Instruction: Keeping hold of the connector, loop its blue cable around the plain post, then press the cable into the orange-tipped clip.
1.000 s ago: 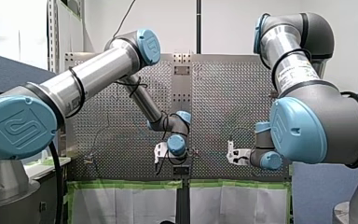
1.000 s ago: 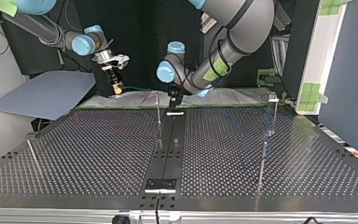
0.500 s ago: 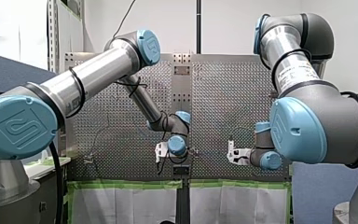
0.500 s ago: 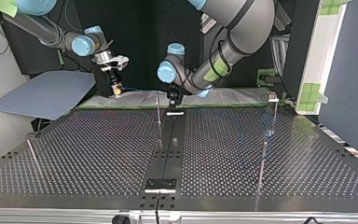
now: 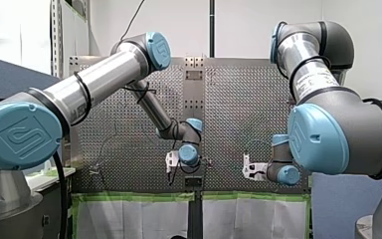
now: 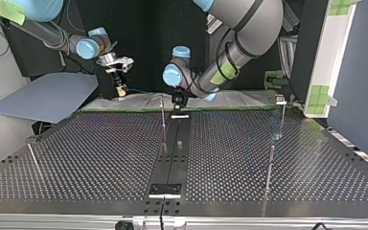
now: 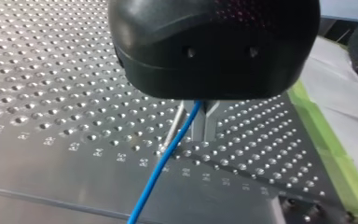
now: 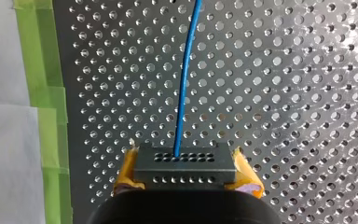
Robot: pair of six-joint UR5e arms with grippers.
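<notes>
Blue cable (image 8: 184, 79) plugged into black rectangular connector (image 8: 185, 161), which my right gripper (image 8: 186, 173) holds over perforated metal table (image 8: 284, 93).
Yellow pads (image 8: 126, 175) clamp the connector on both sides, and the cable runs straight ahead of the gripper across the holes. Green tape strip (image 8: 46, 116) and white sheet (image 8: 4, 140) lie beside that gripper at the table edge. Low over the table, my left gripper (image 7: 206, 126) has its metal fingers pressed together. The cable passes just beside them, pinched or not cannot tell. Thin metal post (image 7: 172, 130) stands just beside them too. Tiny engraved marks by the holes under this gripper are blurred and unreadable. White wall (image 5: 258, 25) lies beyond the table. Blue joint cap (image 5: 22, 134) has an embossed logo.
</notes>
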